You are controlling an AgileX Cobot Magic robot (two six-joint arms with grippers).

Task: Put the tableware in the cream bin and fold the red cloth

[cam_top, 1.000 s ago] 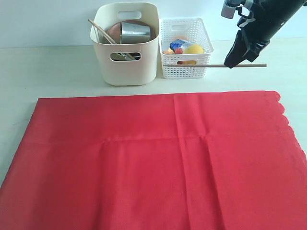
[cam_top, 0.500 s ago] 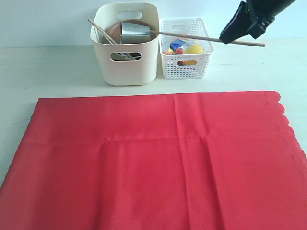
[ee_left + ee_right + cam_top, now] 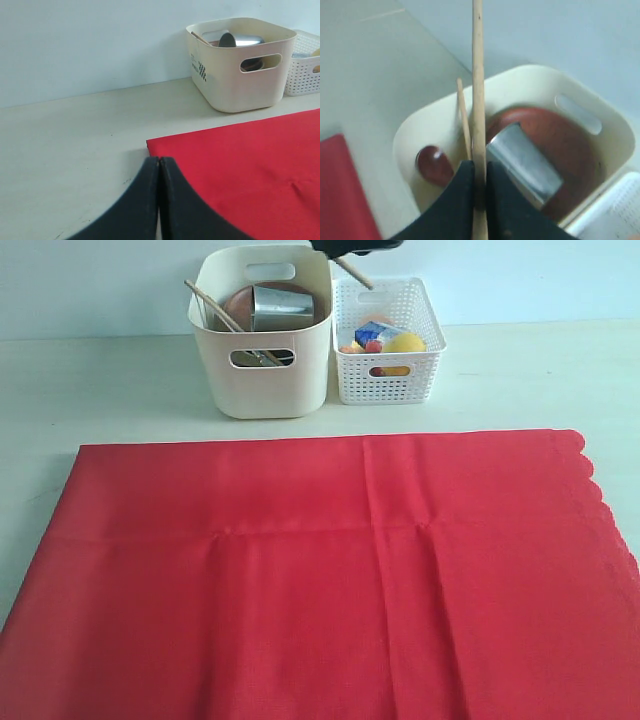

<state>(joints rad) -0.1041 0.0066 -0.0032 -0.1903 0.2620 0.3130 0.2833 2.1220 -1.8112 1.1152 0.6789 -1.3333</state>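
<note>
Your right gripper [image 3: 480, 172] has its fingers clamped narrow on one tan chopstick [image 3: 478, 75]. The stick runs straight out past the tips, and its rear end is lost behind the fingers. The cream bin [image 3: 417, 132] sits directly beneath the gripper. Inside it you can make out the second chopstick [image 3: 464, 117], the dark spoon [image 3: 434, 165], the steel cup [image 3: 522, 162] and the brown plate [image 3: 565, 145]; anything under them is hidden. From the exterior view this gripper is almost wholly cut off at the frame edge, showing only a dark sliver and a stub of stick. Your left gripper [image 3: 159, 167] has its fingers pressed together with nothing between them, well above the table [image 3: 75, 140]. A corner of the red cloth [image 3: 240, 170] lies just beyond its tips, spread flat. The white basket [image 3: 390, 380] stands beside the bin, its contents hard to read.
</note>
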